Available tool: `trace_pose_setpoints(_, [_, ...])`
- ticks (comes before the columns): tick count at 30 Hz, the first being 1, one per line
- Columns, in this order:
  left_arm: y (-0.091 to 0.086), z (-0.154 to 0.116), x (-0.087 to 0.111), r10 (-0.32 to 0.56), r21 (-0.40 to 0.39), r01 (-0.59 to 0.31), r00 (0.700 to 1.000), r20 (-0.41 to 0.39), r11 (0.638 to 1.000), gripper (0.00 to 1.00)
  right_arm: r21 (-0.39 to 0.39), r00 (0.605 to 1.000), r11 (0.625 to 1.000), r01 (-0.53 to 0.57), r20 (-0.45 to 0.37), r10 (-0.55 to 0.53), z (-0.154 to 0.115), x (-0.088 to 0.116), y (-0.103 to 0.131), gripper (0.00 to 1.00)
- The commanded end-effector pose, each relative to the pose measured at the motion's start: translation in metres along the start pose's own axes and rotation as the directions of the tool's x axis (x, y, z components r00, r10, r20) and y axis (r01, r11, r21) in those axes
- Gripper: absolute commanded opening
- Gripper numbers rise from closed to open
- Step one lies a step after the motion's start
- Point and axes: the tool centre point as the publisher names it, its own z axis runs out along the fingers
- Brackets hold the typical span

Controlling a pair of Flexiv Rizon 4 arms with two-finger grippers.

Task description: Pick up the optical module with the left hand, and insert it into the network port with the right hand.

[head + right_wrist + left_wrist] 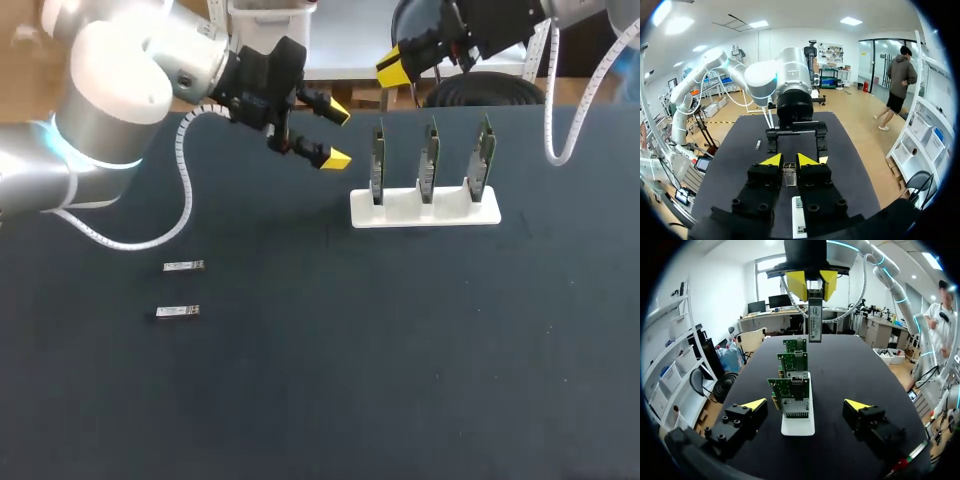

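Looking down in the head view, the left gripper point(333, 135) hangs released and empty over the bench point(400, 350), just beside the white rack point(425, 212) of three upright circuit boards point(428, 160). The right gripper point(398, 68) sits behind the rack. Two spare modules point(183, 265) lie well apart from it at the bench's left.

In the left wrist view, the optical module point(814, 317) hangs upright from the right gripper, clenched at its top end, above the row of boards. The network port itself is too small to make out.

In the right wrist view, the module is pinched between both yellow tips, with the rack beneath.

It looks like a small, light, rigid metal slug with smooth and probably slippery sides. Holding the flat flanks near the rear should leave the nose free. Its connector end and the thin boards likely will not tolerate a crooked push.
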Motion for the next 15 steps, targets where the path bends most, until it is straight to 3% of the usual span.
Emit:
trace_pose_setpoints(1, [-0.0029,0.0038,0.0021,-0.008,-0.012,0.008,1.000,-0.002,1.000,1.00,0.008,1.000,1.000,0.001,0.001,-0.001,-0.0016,0.0006,0.0039,0.00])
trace_pose_setpoints(15, [0.0034,0.0113,0.0024,-0.037,-0.043,0.035,0.999,-0.034,0.998,1.00,0.012,1.000,1.000,-0.005,0.000,0.005,-0.0058,0.0040,0.0071,0.00])
